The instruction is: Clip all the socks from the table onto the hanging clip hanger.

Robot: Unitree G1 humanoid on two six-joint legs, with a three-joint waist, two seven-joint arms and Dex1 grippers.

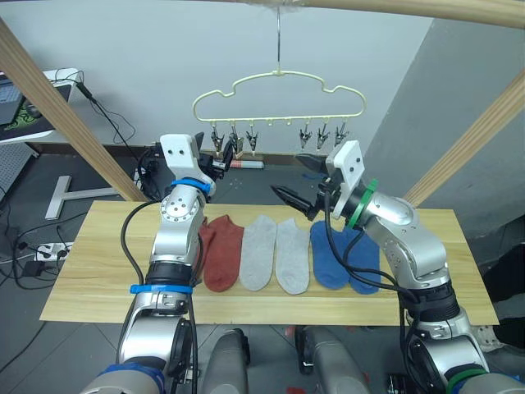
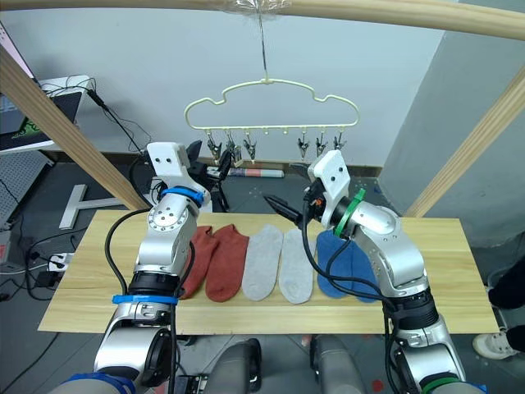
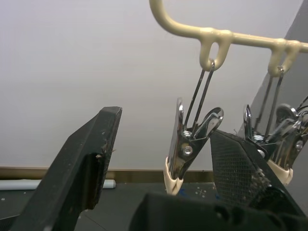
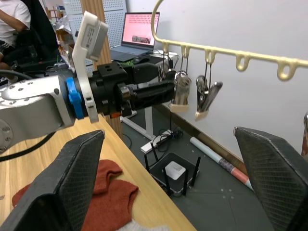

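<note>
**Six socks on the table, both grippers raised toward the clips**

Nearest the robot lies the table (image 1: 98, 287), pale wood planks, and across its middle a neat row of six socks, toes toward the near edge. From the robot's left: two rust-red socks (image 1: 223, 251), partly hidden behind the left forearm, then two light grey socks (image 1: 275, 253) side by side and touching, then two blue socks (image 1: 332, 256), overlapped in part by the right arm and its cable.

Above the far edge of the table both arms are lifted. The left gripper (image 3: 159, 159) is up at the leftmost clips — its two black fingers (image 3: 82, 168) stand wide apart, and one metal clip (image 3: 185, 149) hangs in the gap between them, close to the right-hand finger, with nothing gripped. The right gripper (image 1: 297, 179) points toward the left one, just under the right half of the hanger; its fingers are spread as well and hold nothing.

Farther back hangs the clip hanger (image 1: 279, 89) — a cream-yellow cloud outline on a metal hook, hung from a wooden rail (image 1: 426, 8). Dark clips dangle in two groups along its lower bar, all without socks. Beyond it, a laptop (image 4: 139, 32) stands open on a desk.
</note>
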